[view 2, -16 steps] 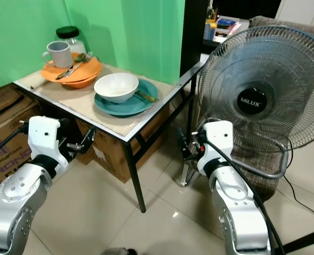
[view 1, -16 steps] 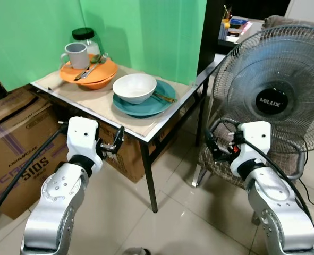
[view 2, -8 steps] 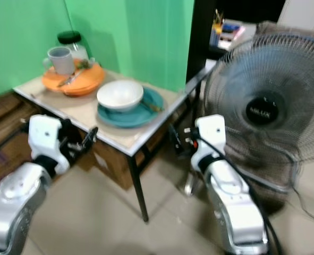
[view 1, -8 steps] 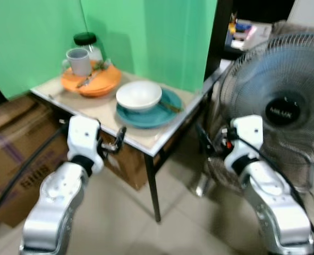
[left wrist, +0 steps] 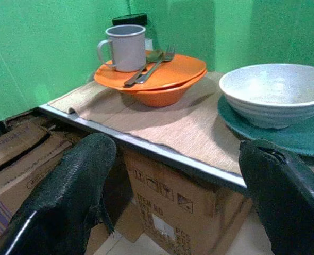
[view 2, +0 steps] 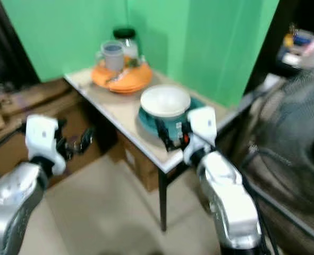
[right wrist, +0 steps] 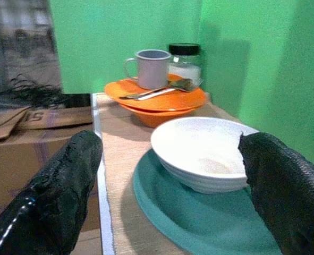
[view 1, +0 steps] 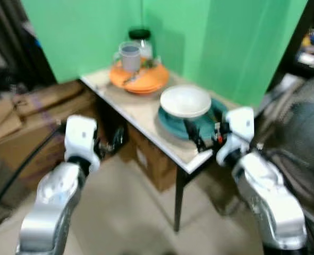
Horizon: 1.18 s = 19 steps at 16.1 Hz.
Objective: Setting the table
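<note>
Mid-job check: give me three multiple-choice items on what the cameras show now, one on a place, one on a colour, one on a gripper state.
1. Where does the white bowl sit?
A. on the teal plate
B. on a cardboard box
C. inside the mug

2. What colour is the dish under the grey mug?
A. teal
B. orange
C. white

3. How is the right gripper?
A. shut on the bowl
B. shut on a fork
C. open, holding nothing

Answers: 1 A, the bowl rests on the plate; 2 B, the mug stands on the orange dish; 3 C, its fingers stand wide apart with nothing between them.

Blurred: white bowl [view 1: 185, 101] on teal plate [view 1: 174, 120], orange plates [view 1: 138, 81] with mug [view 1: 129, 56] farther left on table [view 1: 141, 110]; right gripper [view 1: 195, 137] near the teal plate
</note>
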Available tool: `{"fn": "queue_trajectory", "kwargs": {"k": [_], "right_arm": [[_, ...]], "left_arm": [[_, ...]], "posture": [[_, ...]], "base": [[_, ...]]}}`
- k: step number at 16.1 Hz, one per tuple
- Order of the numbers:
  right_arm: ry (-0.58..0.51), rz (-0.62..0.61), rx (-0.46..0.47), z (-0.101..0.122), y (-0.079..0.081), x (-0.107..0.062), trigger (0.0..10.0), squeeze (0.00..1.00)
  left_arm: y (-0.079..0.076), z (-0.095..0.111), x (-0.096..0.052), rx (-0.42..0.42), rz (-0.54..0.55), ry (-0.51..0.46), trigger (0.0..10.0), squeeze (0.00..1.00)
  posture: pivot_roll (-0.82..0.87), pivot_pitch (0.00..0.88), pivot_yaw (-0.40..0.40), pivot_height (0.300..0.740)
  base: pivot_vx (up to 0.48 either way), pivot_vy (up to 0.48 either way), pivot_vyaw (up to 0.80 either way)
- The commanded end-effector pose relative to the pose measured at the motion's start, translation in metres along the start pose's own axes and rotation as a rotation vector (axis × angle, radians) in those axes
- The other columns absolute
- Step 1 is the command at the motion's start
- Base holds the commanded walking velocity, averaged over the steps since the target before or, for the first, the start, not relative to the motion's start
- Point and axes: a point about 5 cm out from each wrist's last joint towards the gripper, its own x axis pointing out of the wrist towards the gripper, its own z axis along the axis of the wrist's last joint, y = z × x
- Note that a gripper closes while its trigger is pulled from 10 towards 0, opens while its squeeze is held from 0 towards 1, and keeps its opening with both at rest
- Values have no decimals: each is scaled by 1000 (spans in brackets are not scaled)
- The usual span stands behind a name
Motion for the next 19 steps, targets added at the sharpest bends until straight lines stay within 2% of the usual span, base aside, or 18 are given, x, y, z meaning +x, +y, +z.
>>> {"fn": "queue_trajectory", "kwargs": {"k": [1,3,6,7,10,12,13,15,16,17,18,19], "right_arm": [[-30,23,-19,5,2,2,10000,1000],[-37,3,-2,11,-2,5,10000,1000],[-14,-46,-21,10,-9,7,10000,1000],[8,-81,0,10,-14,7,10000,1000],[31,-84,8,7,-16,9,10000,1000],[12,-94,15,12,-17,8,10000,1000],[11,-82,8,13,-17,8,10000,1000],[36,-45,-71,13,-19,11,10000,1000],[52,-24,-92,13,-18,12,10000,1000],[67,4,-105,13,-18,13,10000,784],[130,82,-139,11,-15,18,10000,0],[166,101,-139,9,-15,22,10000,0]], "left_arm": [[1,3,0,21,-15,-9,10000,0],[3,7,2,29,-32,-19,10000,0],[1,2,1,42,-64,1,10000,0],[0,3,2,46,-79,-5,10000,0],[-3,2,3,37,-107,0,10000,0],[-7,3,3,37,-161,2,10000,0],[-8,2,3,46,-173,9,10000,0],[-17,1,-4,60,-292,28,10000,0],[-18,-1,-6,69,-315,41,10000,0],[-17,-1,-7,72,-332,50,10000,0],[-15,-2,-8,73,-360,63,10000,0],[-14,-2,-8,74,-371,68,10000,0]], "posture": [[146,0,37,740],[149,0,34,740],[136,0,39,740],[144,0,37,740],[138,0,47,740],[137,0,44,740],[141,0,47,740],[141,0,44,740],[141,0,45,740],[141,0,45,740],[135,0,49,740],[134,0,50,740]], "base": [[304,0,0],[304,0,0],[304,0,0],[307,0,0],[303,0,-800],[298,0,0],[244,0,0],[0,0,0],[0,0,0],[0,0,0],[0,0,0],[0,0,0]]}}
